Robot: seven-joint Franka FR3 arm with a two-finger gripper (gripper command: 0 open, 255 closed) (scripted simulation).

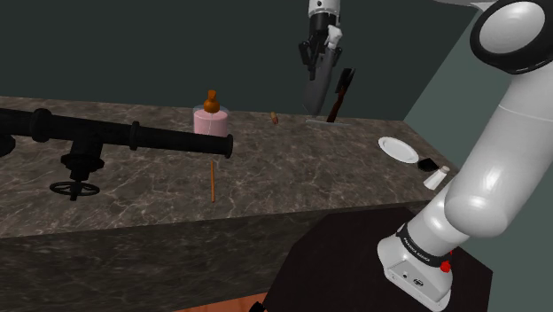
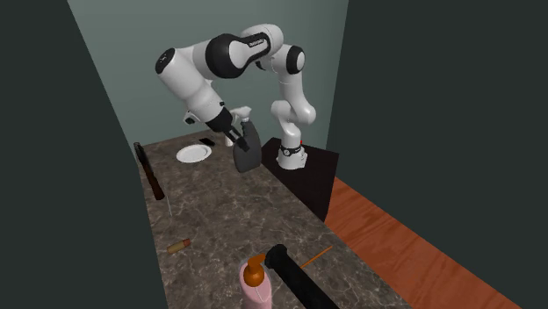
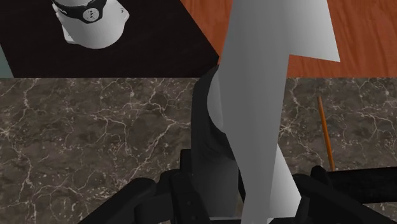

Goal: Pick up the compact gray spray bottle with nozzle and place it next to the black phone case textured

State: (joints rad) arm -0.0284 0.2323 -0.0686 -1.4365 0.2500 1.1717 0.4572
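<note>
Fingers (image 3: 205,137) tight both sides of spray btl (image 3: 267,95)

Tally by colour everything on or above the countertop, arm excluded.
Black: 2 (phone case, pipe with valve wheel)
White: 2 (plate, small shaker)
Gray: 1 (spray bottle in the end effector)
Pink: 1 (pump dispenser)
Brown: 2 (thin stick, small cylinder)
Dark reddish-brown: 1 (long slender object)
Total: 9
</note>
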